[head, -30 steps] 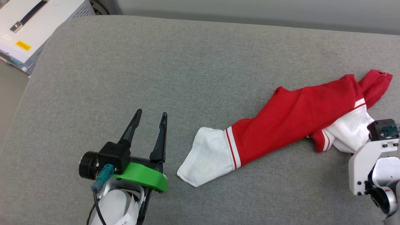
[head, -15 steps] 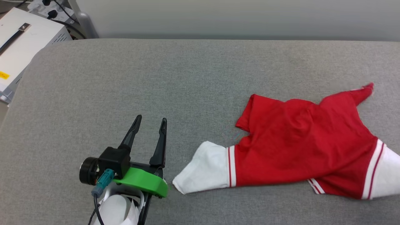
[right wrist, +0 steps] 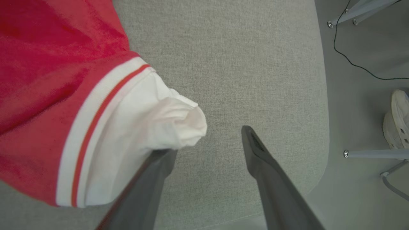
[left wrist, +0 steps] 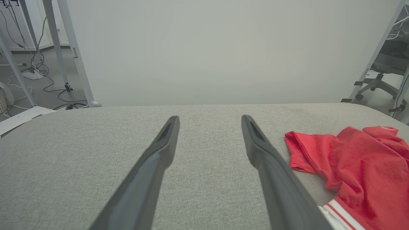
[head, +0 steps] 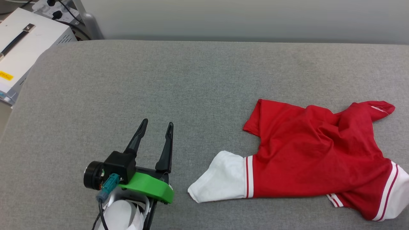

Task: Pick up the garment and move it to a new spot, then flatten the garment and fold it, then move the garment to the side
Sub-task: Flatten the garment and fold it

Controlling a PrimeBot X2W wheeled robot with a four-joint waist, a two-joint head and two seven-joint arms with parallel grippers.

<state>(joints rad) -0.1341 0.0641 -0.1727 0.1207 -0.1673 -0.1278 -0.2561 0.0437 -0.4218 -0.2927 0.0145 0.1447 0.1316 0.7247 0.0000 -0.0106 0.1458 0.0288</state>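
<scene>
The garment (head: pixel 313 153) is a red T-shirt with white sleeves and striped trim, lying crumpled on the right half of the grey padded table (head: pixel 191 80). One white sleeve (head: pixel 220 179) points toward my left gripper (head: pixel 158 122), which stands open well to the left of the cloth with nothing between its fingers. The left wrist view shows that gripper (left wrist: pixel 210 117) open over bare grey surface, with the garment (left wrist: pixel 358 159) at the right. In the right wrist view my right gripper (right wrist: pixel 207 140) is open; the garment's other white sleeve (right wrist: pixel 143 121) drapes over its left fingertip.
A white box (head: pixel 19 48) with cables stands off the table's back left corner. The table's rounded right edge (right wrist: pixel 322 143) is close to my right gripper, with a shoe (right wrist: pixel 397 118) and metal legs on the floor beyond. An office chair (left wrist: pixel 377 84) stands far right.
The head camera has shifted. The garment, stretched out and bunched a second ago, now lies spread wider on the table. My right gripper has opened off the white sleeve. The left gripper is unchanged.
</scene>
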